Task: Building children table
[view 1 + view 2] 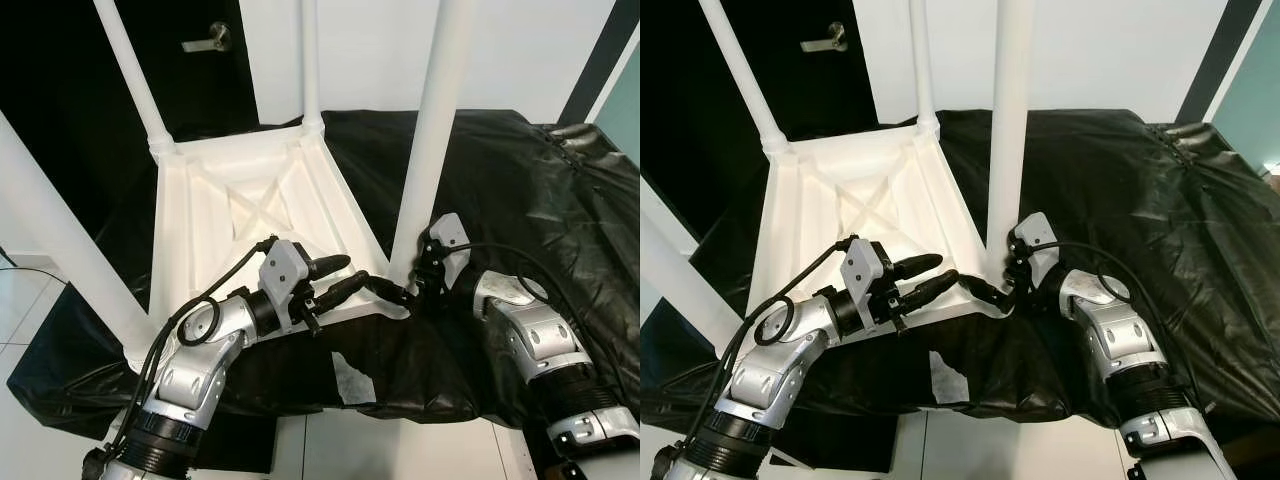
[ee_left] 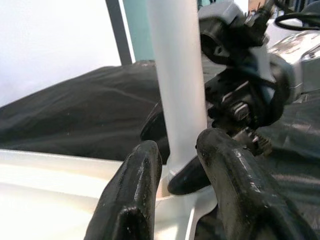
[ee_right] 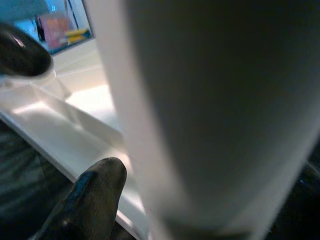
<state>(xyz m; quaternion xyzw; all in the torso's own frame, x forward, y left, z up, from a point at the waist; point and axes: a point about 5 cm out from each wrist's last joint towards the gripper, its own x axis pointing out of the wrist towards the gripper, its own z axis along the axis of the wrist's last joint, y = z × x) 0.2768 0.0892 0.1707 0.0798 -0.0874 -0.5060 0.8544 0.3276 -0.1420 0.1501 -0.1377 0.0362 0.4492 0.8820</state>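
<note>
A white children's table (image 1: pixel 200 215) lies upside down on a black cloth, its legs pointing up. My right gripper (image 1: pixel 408 288) is open at the base of the near right leg (image 1: pixel 435 130); one finger (image 3: pixel 95 195) lies beside that leg (image 3: pixel 215 110) in the right wrist view. My left gripper (image 1: pixel 352 274) hovers open over the table's near rim, pointing at the same corner. Its two fingers (image 2: pixel 130 200) stand apart with nothing between them, and the leg (image 2: pixel 177 75) rises just beyond.
Three more white legs stand at the near left (image 1: pixel 60 240), far left (image 1: pixel 130 70) and far middle (image 1: pixel 310 60). The black cloth (image 1: pixel 520 190) spreads wide to the right. A dark door with a lever handle (image 1: pixel 210 40) is behind. The covered surface's front edge runs below my arms.
</note>
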